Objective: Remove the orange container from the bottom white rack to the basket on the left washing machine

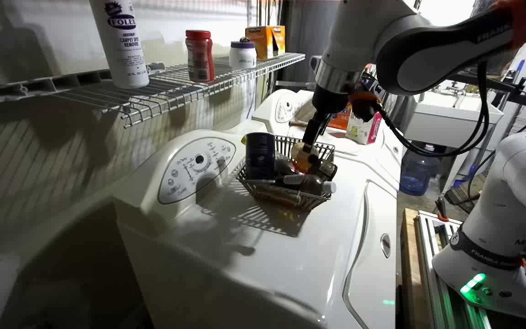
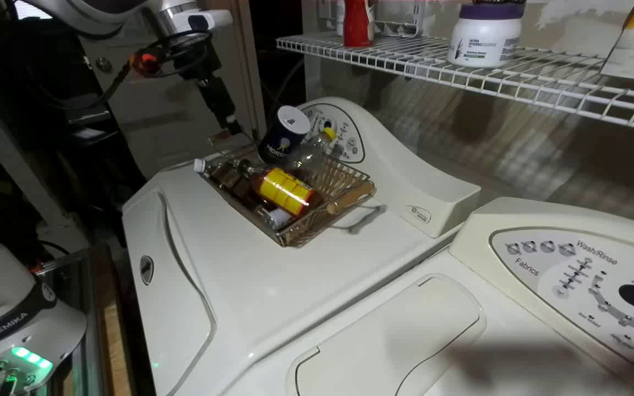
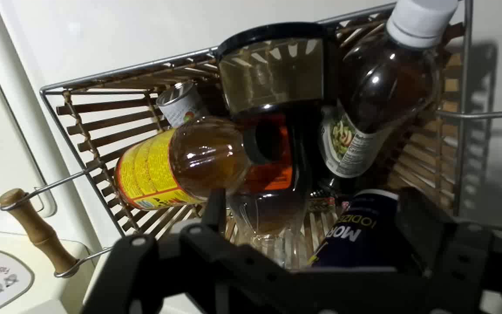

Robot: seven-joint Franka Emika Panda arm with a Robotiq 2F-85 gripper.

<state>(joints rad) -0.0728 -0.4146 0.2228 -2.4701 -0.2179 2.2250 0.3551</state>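
The orange container (image 1: 199,55), a red canister with a red lid and light label, stands upright on the white wire rack (image 1: 158,98). It also shows in an exterior view (image 2: 358,23), cut by the top edge. The basket (image 1: 286,195) sits on the left washing machine (image 1: 263,256) and holds several bottles and a dark blue salt canister (image 3: 355,240). My gripper (image 1: 311,141) points down at the basket. In the wrist view my gripper (image 3: 314,196) is open, fingers wide apart, over a clear bottle (image 3: 273,218). The salt canister is by the finger on the picture's right.
The rack (image 2: 542,85) overhangs the back of the machines. It bears a tall white bottle (image 1: 126,50), a purple-lidded jar (image 1: 242,55) and an orange box (image 1: 265,42). A second machine (image 2: 383,341) stands beside. The basket's bamboo handle (image 3: 39,231) sticks out. A white-capped bottle (image 3: 421,22) crosses its rim.
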